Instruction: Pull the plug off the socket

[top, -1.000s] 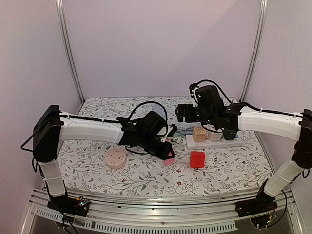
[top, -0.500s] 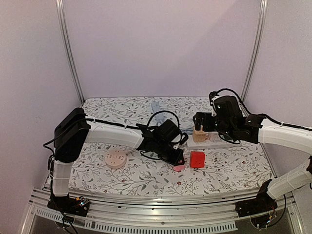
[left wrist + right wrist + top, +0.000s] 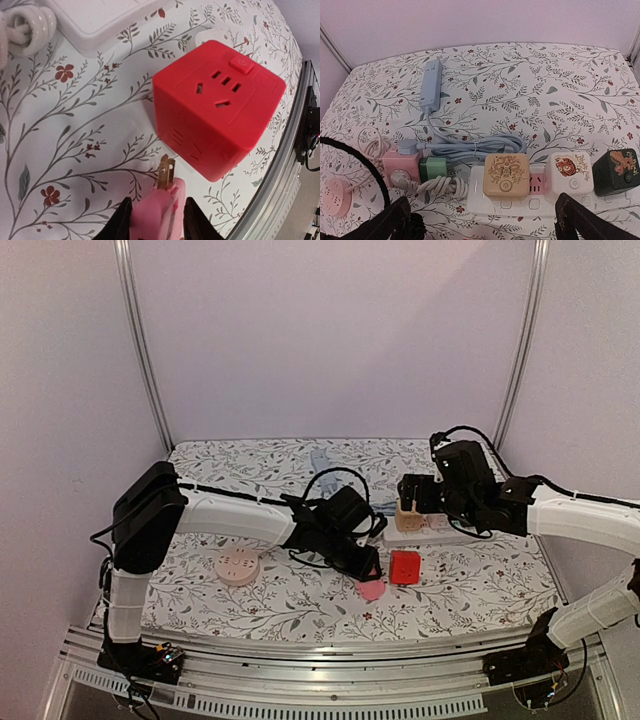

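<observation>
The red cube socket point(image 3: 405, 567) point(image 3: 217, 105) sits on the flowered cloth, its slots empty. Just left of it is the pink plug point(image 3: 372, 590) point(image 3: 157, 212), its brass prongs bare and pointing at the cloth beside the cube. My left gripper point(image 3: 364, 566) point(image 3: 155, 222) flanks the plug with its jaws slightly apart. The plug looks to rest loose between the fingertips on the cloth. My right gripper point(image 3: 412, 492) point(image 3: 482, 225) hangs wide open over the white power strip, with nothing between its fingers.
The white power strip point(image 3: 445, 532) point(image 3: 530, 202) carries a tan cube point(image 3: 506, 175), a tiger cube point(image 3: 572, 172) and a dark green cube point(image 3: 617, 170). A pink cube socket point(image 3: 400, 167), a blue-grey strip point(image 3: 431, 85) and a round peach socket point(image 3: 238, 567) lie around. The metal front rail point(image 3: 295, 125) is close.
My left arm carried the pink plug right and down beside the red cube, and its jaws have eased apart. The right arm swung right over the strip, then slowed.
</observation>
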Robot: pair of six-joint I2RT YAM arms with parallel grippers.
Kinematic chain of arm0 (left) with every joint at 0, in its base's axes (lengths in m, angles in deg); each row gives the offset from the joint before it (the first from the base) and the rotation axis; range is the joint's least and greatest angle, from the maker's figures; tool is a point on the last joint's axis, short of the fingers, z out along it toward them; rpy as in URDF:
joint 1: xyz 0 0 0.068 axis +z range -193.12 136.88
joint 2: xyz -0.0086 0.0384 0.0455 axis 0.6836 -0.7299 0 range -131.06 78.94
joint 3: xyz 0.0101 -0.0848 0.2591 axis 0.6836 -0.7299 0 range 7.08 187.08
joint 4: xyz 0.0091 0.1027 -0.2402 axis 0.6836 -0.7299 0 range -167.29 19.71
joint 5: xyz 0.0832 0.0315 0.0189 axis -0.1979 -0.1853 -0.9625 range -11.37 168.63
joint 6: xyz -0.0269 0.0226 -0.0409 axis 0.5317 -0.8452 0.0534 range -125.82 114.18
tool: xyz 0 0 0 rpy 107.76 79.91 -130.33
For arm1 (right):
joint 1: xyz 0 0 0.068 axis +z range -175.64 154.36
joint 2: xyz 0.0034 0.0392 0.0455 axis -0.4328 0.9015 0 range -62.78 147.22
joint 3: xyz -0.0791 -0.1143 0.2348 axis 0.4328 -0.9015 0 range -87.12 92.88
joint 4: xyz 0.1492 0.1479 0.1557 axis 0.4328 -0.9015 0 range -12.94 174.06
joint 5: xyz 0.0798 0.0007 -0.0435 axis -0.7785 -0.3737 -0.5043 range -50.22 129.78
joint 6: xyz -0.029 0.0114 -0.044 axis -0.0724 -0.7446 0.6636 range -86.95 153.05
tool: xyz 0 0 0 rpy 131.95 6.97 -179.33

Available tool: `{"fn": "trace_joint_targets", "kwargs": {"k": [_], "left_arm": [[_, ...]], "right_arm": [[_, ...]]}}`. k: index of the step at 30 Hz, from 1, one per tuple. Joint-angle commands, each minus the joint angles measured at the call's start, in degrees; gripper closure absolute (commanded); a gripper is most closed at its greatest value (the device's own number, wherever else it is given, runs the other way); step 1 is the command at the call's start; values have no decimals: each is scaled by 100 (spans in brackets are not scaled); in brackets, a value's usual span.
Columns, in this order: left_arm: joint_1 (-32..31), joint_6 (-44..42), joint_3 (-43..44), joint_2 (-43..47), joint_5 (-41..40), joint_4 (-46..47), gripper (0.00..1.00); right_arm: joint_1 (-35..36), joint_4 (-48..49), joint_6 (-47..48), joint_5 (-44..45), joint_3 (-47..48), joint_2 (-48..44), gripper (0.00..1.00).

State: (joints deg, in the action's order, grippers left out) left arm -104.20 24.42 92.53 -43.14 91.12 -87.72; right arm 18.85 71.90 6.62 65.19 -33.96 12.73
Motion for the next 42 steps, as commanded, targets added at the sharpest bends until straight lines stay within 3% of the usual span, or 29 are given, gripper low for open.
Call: {"fn": "trace_joint_targets", "kwargs": {"k": [1, 7, 11, 21, 28, 33, 42], "left_arm": [[-80, -77, 93, -17, -151, -40, 61], [-71, -169, -31, 272, -373, -56, 39], [13, -179, -152, 614, -463, -67, 33], [850, -105, -962, 1791, -268, -208, 28], [1608, -21, -1449, 2355, 209, -422, 28], [2136, -418, -1355, 2668, 614, -1028, 26], [2944, -1175, -658, 2591, 990, -1843, 26]], "right_arm": [[-27, -97, -97, 114, -9, 152, 1], [-24, -141, -23, 177, 50, 204, 1], [-20, -196, 73, 184, 116, 243, 1], [-25, -261, 896, -525, 421, 547, 1], [-14, -289, 1549, -2059, 957, 1346, 6], [75, -384, 1909, -2429, 1407, 1927, 9], [94, -477, 2446, -2972, 1981, 3071, 23]]}}
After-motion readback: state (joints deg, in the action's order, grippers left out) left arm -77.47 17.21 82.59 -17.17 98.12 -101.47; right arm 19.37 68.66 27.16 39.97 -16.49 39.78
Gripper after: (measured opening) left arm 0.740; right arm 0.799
